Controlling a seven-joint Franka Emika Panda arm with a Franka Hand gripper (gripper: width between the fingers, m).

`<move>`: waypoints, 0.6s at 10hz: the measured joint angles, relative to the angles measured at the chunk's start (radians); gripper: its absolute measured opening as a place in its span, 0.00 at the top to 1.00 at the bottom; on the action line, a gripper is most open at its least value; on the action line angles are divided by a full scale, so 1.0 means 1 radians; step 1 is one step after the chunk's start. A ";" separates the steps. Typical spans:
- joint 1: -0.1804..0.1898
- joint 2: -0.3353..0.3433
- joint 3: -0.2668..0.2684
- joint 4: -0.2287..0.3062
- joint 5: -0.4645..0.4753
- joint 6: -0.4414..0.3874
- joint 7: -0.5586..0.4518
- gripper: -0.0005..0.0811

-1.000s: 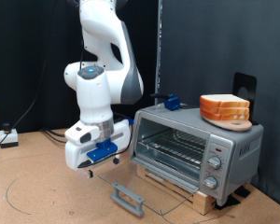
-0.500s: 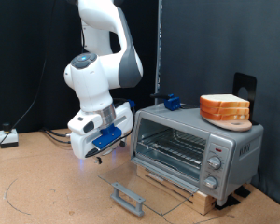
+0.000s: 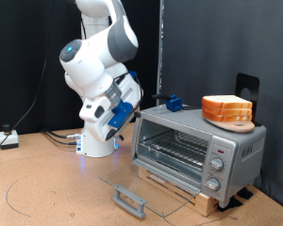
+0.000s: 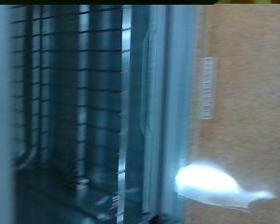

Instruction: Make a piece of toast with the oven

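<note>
The silver oven (image 3: 200, 149) stands on a wooden slat base at the exterior view's right. Its glass door (image 3: 141, 188) lies open and flat, grey handle towards the bottom. The wire rack (image 3: 174, 151) inside shows nothing on it. My gripper (image 3: 132, 111) hangs raised just left of the oven's upper left corner, tilted towards the opening; its fingers are open. The wrist view is blurred and shows the rack wires (image 4: 75, 103) and oven frame (image 4: 163, 112), with no fingers in it. The bread for the toast is on the oven's top.
A thick stack of bread slices (image 3: 226, 110) sits on the oven's top at the right, a small blue block (image 3: 173, 103) at its back left. Cables (image 3: 9, 139) lie at the far left on the brown floor (image 4: 247, 93). A black curtain closes the back.
The arm has swung up and to the right, from low over the floor left of the open door to the height of the oven's top. The hand has tilted towards the oven.
</note>
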 joint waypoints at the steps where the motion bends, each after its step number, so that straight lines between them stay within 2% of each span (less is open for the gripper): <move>1: 0.000 -0.033 0.001 0.001 -0.002 -0.042 0.000 0.01; 2: 0.000 -0.059 0.001 -0.005 -0.004 -0.062 0.000 0.01; 3: 0.000 -0.057 0.001 -0.005 -0.004 -0.061 0.000 0.01; 4: 0.006 -0.060 0.002 -0.005 0.023 -0.062 -0.043 0.01; 6: 0.037 -0.090 0.002 0.000 0.100 -0.132 -0.205 0.01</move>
